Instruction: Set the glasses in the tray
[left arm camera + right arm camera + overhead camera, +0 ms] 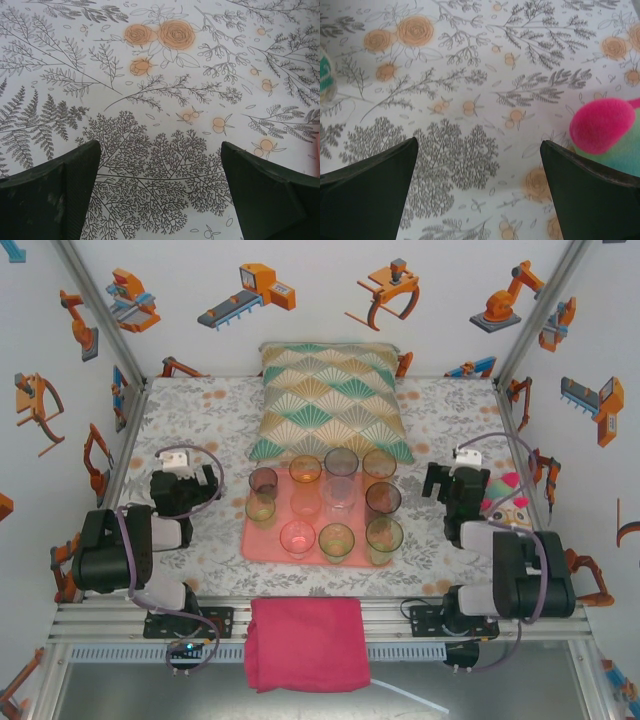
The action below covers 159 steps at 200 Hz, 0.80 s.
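Several small tinted glasses (pixel 336 540) stand upright in rows on the salmon-pink tray (pixel 262 546) at the table's middle; they are green, pink, amber and smoky grey. My left gripper (pixel 200 488) hangs left of the tray, apart from it. In the left wrist view the left gripper (pixel 160 167) is open, with only the fern-printed tablecloth between its dark fingers (pixel 55 195). Right of the tray, my right gripper (pixel 440 483) also stands apart from it. The right gripper (pixel 479 165) is open over the flowered cloth, holding nothing.
A fan-patterned teal-and-beige cushion (pixel 330 400) lies behind the tray. A folded magenta cloth (pixel 305 642) hangs over the near rail. A pink-and-teal plush toy (pixel 602 125) sits by the right arm. Frame posts and walls close in both sides.
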Tool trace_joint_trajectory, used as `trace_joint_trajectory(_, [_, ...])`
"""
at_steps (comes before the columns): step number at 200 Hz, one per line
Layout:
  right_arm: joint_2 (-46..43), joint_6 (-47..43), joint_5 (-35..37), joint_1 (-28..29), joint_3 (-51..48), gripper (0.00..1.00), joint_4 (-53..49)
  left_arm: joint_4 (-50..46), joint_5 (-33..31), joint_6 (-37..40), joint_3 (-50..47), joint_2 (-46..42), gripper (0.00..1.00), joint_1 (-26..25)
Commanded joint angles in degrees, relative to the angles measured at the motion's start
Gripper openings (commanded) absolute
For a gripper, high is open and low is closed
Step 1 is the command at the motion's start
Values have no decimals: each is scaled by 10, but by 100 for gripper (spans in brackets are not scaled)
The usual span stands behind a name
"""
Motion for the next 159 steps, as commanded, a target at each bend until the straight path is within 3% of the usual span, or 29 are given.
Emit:
trace_joint_trajectory(1, [65, -10, -6, -6, 5, 99, 109, 23, -6, -11, 4, -5, 97, 0])
trace_joint_trajectory(13, [92, -10, -1, -6, -1, 98, 154, 11, -12, -13, 10, -6, 97, 1])
trace_joint_trajectory(57, [88, -1, -12, -13, 19, 99, 106, -66, -19, -12, 52, -2, 97, -3])
trace_joint_trajectory(159, [87, -4, -12, -13, 18, 99, 108, -87, -39, 0, 64, 0, 97, -17])
